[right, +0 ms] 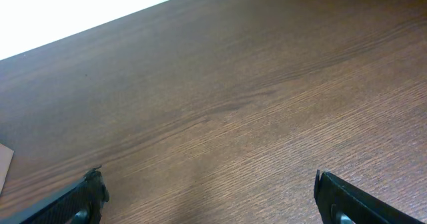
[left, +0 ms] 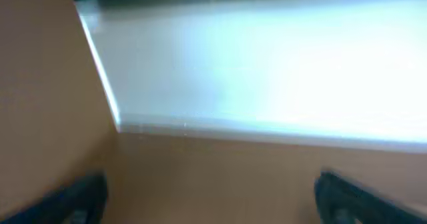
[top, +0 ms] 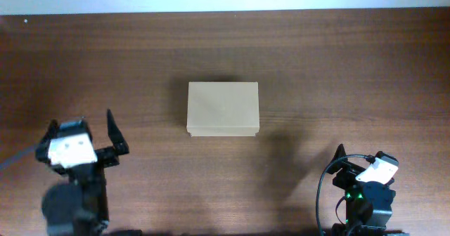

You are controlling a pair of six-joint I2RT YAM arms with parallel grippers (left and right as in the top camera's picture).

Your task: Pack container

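A tan cardboard box (top: 223, 108) sits near the middle of the dark wooden table (top: 337, 60), its flap lid down and its long sides parallel to the front edge. Nothing touches it.

The left gripper (top: 79, 121) is near the front left corner of the table, well apart from the box. Its jaws are spread wide and hold nothing. In the left wrist view the two dark fingers (left: 75, 199) stand far apart at the bottom of the frame. The rest of that view is blurred.

The right gripper (top: 362, 159) is near the front right corner, also well away from the box. Its fingers (right: 360, 201) are spread wide over bare wood with nothing between them. A small tan corner, probably the box, shows at the left edge of the right wrist view.
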